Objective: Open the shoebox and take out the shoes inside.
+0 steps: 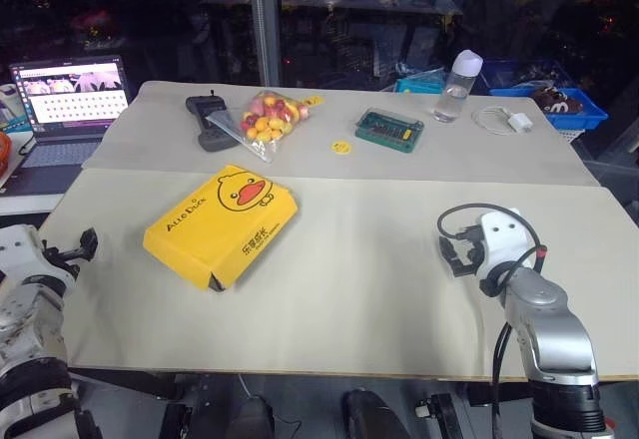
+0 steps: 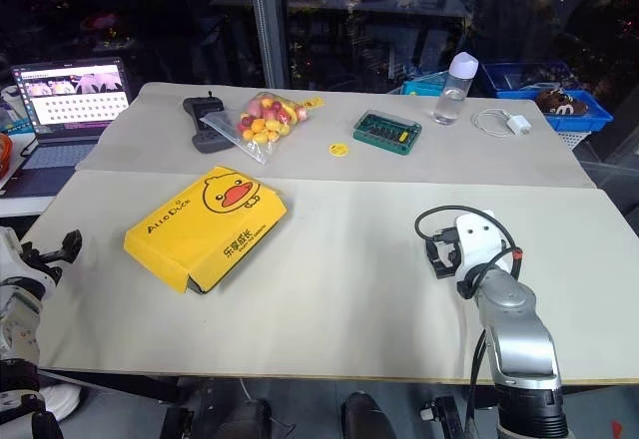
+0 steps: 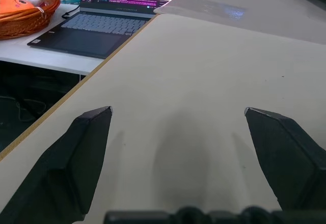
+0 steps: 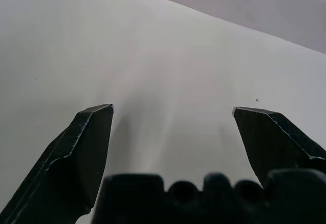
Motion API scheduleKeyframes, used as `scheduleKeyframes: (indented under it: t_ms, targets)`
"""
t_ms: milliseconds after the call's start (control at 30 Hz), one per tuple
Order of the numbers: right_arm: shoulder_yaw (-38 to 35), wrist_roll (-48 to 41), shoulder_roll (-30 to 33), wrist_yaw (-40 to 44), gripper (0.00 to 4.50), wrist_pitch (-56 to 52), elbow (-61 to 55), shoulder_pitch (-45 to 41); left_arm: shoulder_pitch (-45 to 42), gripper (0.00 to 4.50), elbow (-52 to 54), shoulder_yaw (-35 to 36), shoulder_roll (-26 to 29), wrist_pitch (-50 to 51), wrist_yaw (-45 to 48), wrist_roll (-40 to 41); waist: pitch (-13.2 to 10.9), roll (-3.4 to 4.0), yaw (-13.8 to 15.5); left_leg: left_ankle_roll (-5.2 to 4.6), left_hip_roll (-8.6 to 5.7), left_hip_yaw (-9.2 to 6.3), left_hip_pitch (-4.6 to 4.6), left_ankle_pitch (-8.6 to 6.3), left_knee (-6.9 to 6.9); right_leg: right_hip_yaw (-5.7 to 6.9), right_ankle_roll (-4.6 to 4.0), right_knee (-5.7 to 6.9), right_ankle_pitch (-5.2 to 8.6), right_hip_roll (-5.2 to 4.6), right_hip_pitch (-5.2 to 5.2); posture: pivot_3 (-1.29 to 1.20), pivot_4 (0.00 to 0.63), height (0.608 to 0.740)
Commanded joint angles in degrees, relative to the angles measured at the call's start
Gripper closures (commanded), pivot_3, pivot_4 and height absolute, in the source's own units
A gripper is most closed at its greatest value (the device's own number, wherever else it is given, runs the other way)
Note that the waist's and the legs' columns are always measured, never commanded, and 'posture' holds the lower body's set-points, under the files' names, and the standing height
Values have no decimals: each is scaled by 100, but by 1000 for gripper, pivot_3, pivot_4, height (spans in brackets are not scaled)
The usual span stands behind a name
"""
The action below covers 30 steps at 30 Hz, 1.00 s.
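Note:
The shoebox (image 1: pixel 222 222) lies closed on the near white table, left of centre, its yellow lid with the duck face turned up and the box skewed. The shoes are hidden inside it. My left gripper (image 1: pixel 80 246) hovers at the table's left edge, a short way left of the box, open with nothing between its fingers (image 3: pixel 86 147). My right gripper (image 1: pixel 455 250) is over the bare table well to the right of the box, also open and empty, with its black fingers (image 4: pixel 84 147) spread wide.
On the far table lie a black controller (image 1: pixel 208 120), a bag of coloured sweets (image 1: pixel 268 117), a yellow disc (image 1: pixel 341 146), a green flat case (image 1: pixel 389 128), a water bottle (image 1: pixel 459 85) and a white charger (image 1: pixel 507 120). A laptop (image 1: pixel 70 100) stands at the left, a blue bin (image 1: pixel 559 102) at the right.

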State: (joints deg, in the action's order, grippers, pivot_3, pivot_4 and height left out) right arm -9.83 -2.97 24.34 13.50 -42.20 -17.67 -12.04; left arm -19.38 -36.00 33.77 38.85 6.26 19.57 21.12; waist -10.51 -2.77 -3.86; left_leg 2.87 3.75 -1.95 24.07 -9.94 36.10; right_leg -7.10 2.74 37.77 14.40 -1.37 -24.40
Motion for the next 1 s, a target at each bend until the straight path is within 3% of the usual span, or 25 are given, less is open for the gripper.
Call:
scheduleKeyframes:
  t_ms: [33, 233, 433, 600, 800, 933, 1000]
  targets:
    - [-51, 44, 103, -18, 427, 176, -91, -100, 11, 0, 184, -179, 51, -28, 306, -2, 0, 0, 0, 0, 0, 0, 0, 0, 0, 0, 0, 0, 0, 0, 0, 0, 150, 712]
    - [696, -948, 331, 1438, 427, -385, -533, -751, 162, 0, 817, -908, 171, 222, 1668, 24, 0, 0, -28, 0, 1, 1, -1, 0, 8, -2, -1, 10, -1, 2, -1, 0, 150, 712]
    - [1718, -2262, 183, 3017, 427, -725, -847, -1657, -26, 0, 1105, -1436, 853, 389, 2808, -93, -1, 1, -42, 0, 17, -4, -7, 1, 3, -2, -8, 22, 4, 19, -4, 0, 150, 712]
    - [2526, -2009, 76, 3406, 427, -305, -190, -2158, -360, 0, 869, -1496, 1158, 366, 3117, -148, -1, 1, 14, 0, 14, -4, -2, 1, 11, 3, -6, 16, 5, 14, -1, 0, 150, 712]
    - [2787, -1804, 27, 3389, 427, 10, 71, -2120, -177, 0, 1033, -1355, 1318, 424, 3204, -159, -1, 1, 4, 0, 14, -3, 22, 1, 14, 3, -7, 24, 5, 14, -29, 0, 150, 712]
    - [2893, -1631, -38, 3260, 1495, 126, 175, -2005, -107, 0, 1012, -1316, 1369, 380, 3210, -183, -1, 1, -13, 0, 16, -3, 26, 1, 9, 4, -8, 31, 4, 15, -42, 0, 150, 712]
    - [2923, -1560, -65, 3240, 2175, 190, 239, -1998, -124, 517, 945, -1351, 1363, 303, 3180, -241, -1, 1, -10, 0, 16, -3, 26, 1, 10, 4, -8, 31, 4, 15, -43, 0, 150, 712]
